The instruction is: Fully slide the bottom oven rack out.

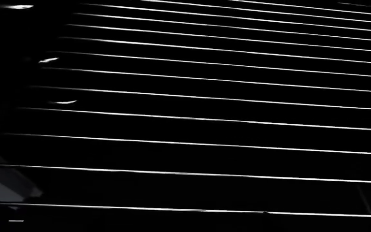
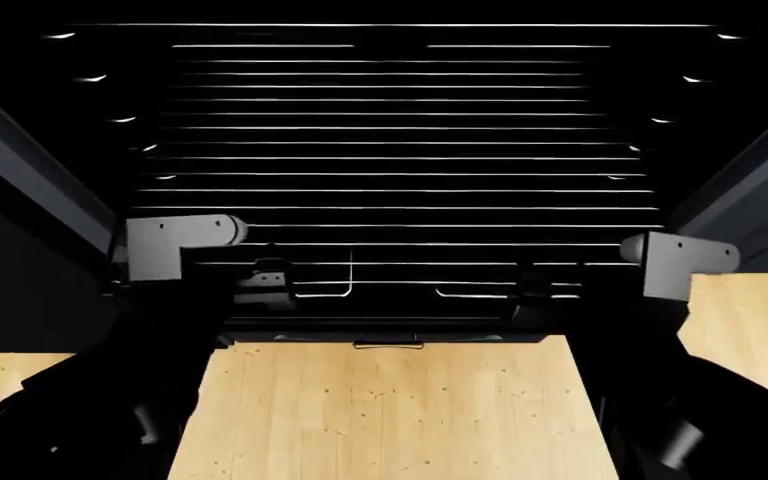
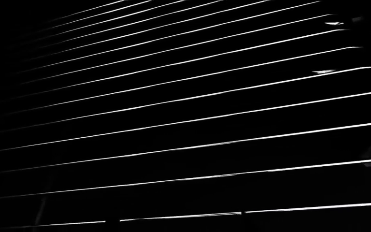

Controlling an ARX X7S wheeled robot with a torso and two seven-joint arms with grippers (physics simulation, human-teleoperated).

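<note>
The oven (image 2: 37, 150) fills the head view as a dark cavity with grey side walls. The bottom oven rack (image 2: 398, 175) spans it, thin silvery bars running across and a dipped notch in its front rail (image 2: 391, 293). My left gripper (image 2: 267, 283) is at the front rail left of the notch. My right gripper (image 2: 544, 285) is at the rail on the notch's right. Both are black against black, so their jaws cannot be made out. Both wrist views show only rack bars (image 1: 205, 96) (image 3: 192, 121) close up, with the fingers lost in the dark.
A light wooden surface (image 2: 384, 410) lies below the oven's front edge, between my two dark arms. A small metal handle (image 2: 388, 345) sits at that edge. Grey arm links (image 2: 177, 245) (image 2: 678, 262) stand just inside the oven's side walls.
</note>
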